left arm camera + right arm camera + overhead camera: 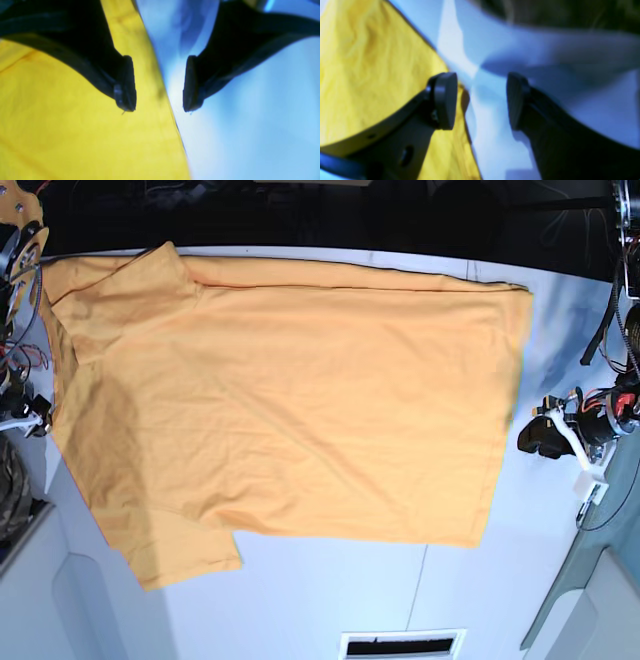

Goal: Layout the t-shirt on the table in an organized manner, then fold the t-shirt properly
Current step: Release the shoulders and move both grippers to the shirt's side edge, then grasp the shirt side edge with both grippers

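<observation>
The orange-yellow t-shirt lies spread nearly flat on the white table, with one sleeve toward the front left and light wrinkles across it. My left gripper hovers at the shirt's right edge. In the left wrist view it is open, one finger over the shirt and the other over the table, nothing between them. My right gripper is at the shirt's left edge. In its wrist view it is open and empty, with the shirt beside one finger.
A slotted vent is set into the table's front edge, with a thin seam line running up from it. Cables and arm hardware hang at the right. A dark bundle sits at the far left edge.
</observation>
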### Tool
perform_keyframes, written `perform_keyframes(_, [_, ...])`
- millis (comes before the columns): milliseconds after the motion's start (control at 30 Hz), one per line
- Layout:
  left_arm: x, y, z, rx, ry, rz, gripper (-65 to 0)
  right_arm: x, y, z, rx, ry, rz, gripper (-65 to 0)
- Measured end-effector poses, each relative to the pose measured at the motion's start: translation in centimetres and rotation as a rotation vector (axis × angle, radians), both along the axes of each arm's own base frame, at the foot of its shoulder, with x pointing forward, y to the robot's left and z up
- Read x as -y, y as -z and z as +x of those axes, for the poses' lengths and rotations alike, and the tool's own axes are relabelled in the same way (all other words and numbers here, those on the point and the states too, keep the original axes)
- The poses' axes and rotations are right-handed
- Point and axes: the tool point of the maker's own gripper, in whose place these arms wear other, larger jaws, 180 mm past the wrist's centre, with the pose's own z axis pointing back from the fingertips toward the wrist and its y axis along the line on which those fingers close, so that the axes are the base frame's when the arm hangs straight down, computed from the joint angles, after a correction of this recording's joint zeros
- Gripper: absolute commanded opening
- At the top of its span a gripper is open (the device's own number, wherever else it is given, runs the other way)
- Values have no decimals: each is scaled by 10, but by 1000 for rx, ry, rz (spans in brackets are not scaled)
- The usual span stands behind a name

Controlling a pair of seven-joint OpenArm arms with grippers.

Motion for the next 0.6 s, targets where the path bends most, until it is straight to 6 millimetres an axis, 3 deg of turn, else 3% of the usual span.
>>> perform_keyframes(133, [-8, 21, 26, -38, -134, -90, -314, -14, 0, 3, 43, -22, 65, -339])
perform_keyframes(300, [10, 53, 39, -96, -227, -171, -315, -43, 0, 15, 87, -64, 129, -339])
perform_keyframes(467, [27, 55, 56, -99, -245, -176, -329, -62, 3, 21, 87, -122, 135, -340])
perform_keyframes(533, [41, 57, 59, -96, -233, -195, -416, -70, 4, 23, 77, -157, 124, -348])
perform_keyframes(600, [52, 61, 58, -106, -213, -191, -549, -78, 5, 25, 69, -197, 115, -403])
